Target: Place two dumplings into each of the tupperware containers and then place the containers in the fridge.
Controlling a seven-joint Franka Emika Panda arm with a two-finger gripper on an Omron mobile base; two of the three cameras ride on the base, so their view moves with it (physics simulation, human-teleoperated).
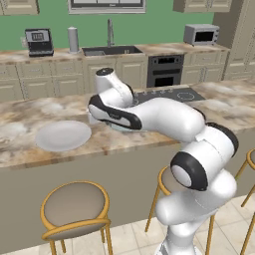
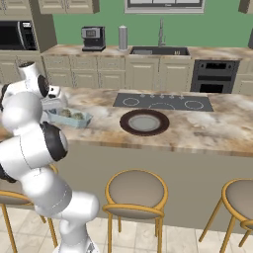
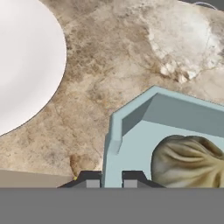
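Note:
A pale blue tupperware container [image 3: 131, 144] stands on the marble island counter, with two tan dumplings [image 3: 188, 161] inside. My gripper [image 3: 111, 178] is at the container's left wall, one fingertip on each side of the rim, shut on it. From the right base view the same container [image 2: 73, 120] lies at the counter's left end with dumplings [image 2: 77, 116] in it, and the gripper [image 2: 52, 111] is at its near left edge. From the left, my own arm covers most of the container [image 1: 119, 128]. The fridge is out of view.
A round white plate [image 1: 62, 135] [image 3: 26, 61] lies just left of the container. A round dark brown plate [image 2: 144, 122] sits mid-counter in front of the cooktop [image 2: 163, 102]. Stools [image 2: 136, 192] line the counter's near side.

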